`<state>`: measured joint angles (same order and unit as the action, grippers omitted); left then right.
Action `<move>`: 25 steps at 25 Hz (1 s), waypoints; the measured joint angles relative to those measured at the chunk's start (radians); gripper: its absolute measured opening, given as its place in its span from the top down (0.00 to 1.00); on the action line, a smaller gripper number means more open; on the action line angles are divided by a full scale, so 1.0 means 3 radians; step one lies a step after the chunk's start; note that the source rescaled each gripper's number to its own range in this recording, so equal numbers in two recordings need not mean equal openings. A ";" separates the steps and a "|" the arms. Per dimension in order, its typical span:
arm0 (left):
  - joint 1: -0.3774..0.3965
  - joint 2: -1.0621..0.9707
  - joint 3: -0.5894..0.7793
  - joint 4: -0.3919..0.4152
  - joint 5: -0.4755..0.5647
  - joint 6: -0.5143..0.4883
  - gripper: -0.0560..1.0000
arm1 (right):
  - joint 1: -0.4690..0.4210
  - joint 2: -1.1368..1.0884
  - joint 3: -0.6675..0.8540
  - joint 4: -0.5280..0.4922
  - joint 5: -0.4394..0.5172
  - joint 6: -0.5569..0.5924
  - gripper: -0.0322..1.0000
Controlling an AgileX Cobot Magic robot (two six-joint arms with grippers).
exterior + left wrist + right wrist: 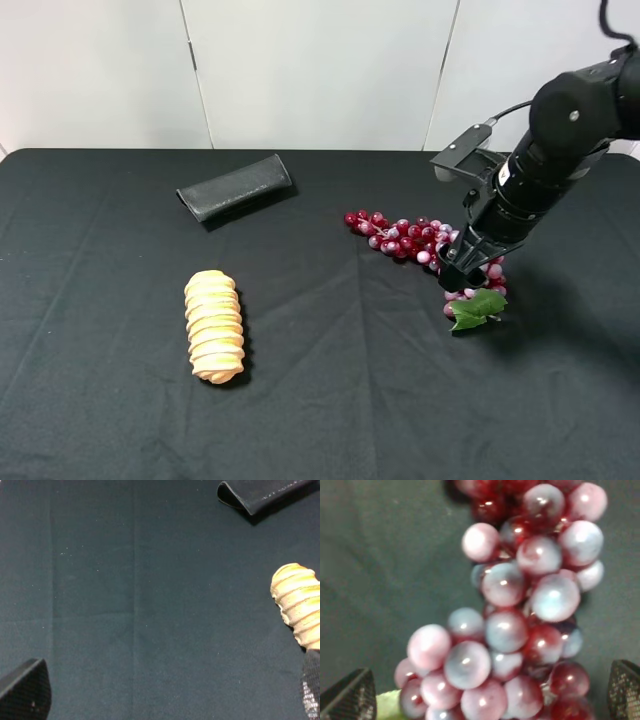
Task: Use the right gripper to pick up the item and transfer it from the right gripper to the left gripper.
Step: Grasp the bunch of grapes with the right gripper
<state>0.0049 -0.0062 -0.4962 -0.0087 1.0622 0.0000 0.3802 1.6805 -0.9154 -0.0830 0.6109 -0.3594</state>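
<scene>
The bunch of dark-red and pinkish grapes [405, 237] lies on the black cloth at the right, its green leaf [476, 307] at the near end. My right gripper [462, 272] is down over the leaf end of the bunch. In the right wrist view the grapes [520, 625] fill the frame between the two spread fingertips [350, 700], which do not touch them. The jaws stand open around the bunch. My left gripper [165, 700] is out of the exterior view. Its wrist view shows two fingertips [25, 690] wide apart over bare cloth, holding nothing.
A ridged tan bread roll [214, 325] lies at the left centre and shows in the left wrist view [298, 605]. A flat black pouch [235, 187] lies behind it and shows in the left wrist view [260, 492]. The table [330, 400] is covered in black cloth.
</scene>
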 joint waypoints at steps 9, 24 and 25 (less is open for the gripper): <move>0.0000 0.0000 0.0000 0.0000 0.0000 0.0000 0.00 | 0.0000 0.0574 -0.0442 -0.0096 0.0147 0.0088 0.00; 0.0000 0.0000 0.0000 0.0000 0.0000 0.0000 0.00 | 0.0000 0.0895 -0.0515 -0.0146 0.0273 0.0113 0.87; 0.0000 0.0000 0.0000 0.0000 0.0000 0.0000 0.00 | 0.0000 0.0895 -0.0515 -0.0170 0.0276 0.0113 0.94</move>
<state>0.0049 -0.0062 -0.4962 -0.0087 1.0622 0.0000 0.3802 1.9490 -1.0700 -0.1340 0.6938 -0.3255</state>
